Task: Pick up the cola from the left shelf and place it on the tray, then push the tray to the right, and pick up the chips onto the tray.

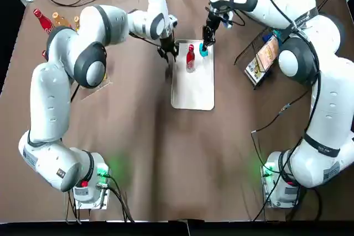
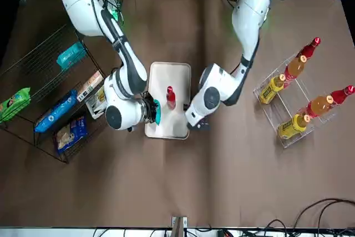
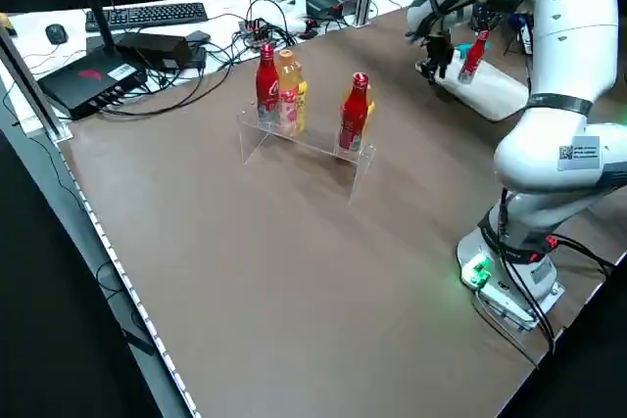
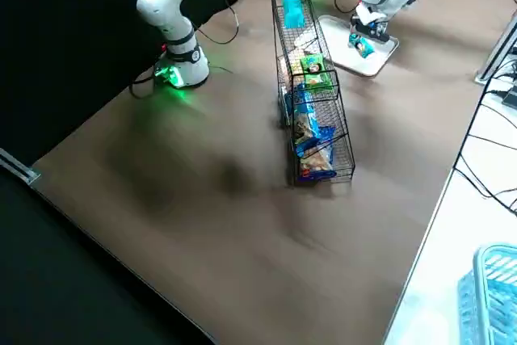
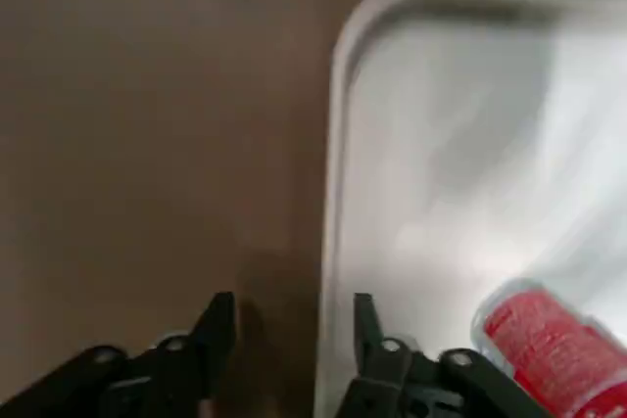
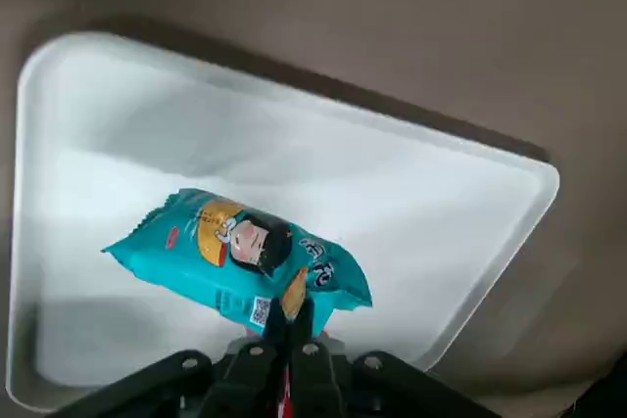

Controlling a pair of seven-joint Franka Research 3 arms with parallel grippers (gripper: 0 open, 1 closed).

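A white tray [image 1: 193, 89] lies at mid-table. On its far end stands the red cola bottle [image 1: 190, 58], upright, also seen in the front view as the cola [image 2: 171, 97]. My right gripper [image 1: 206, 44] hangs over the tray's far right corner, shut on a teal chips bag [image 6: 240, 256]. The bag dangles just above the tray [image 6: 441, 212]. My left gripper [image 5: 291, 325] is open, low at the tray's far left corner, with one finger on each side of the tray rim [image 5: 333, 193]. It holds nothing. The cola [image 5: 549, 349] stands apart from it.
A clear shelf [image 1: 52, 23] with several bottles stands at the far left. A wire rack [image 1: 265, 59] of snack bags stands at the right, close to the right arm. Cables run along the table's far edge.
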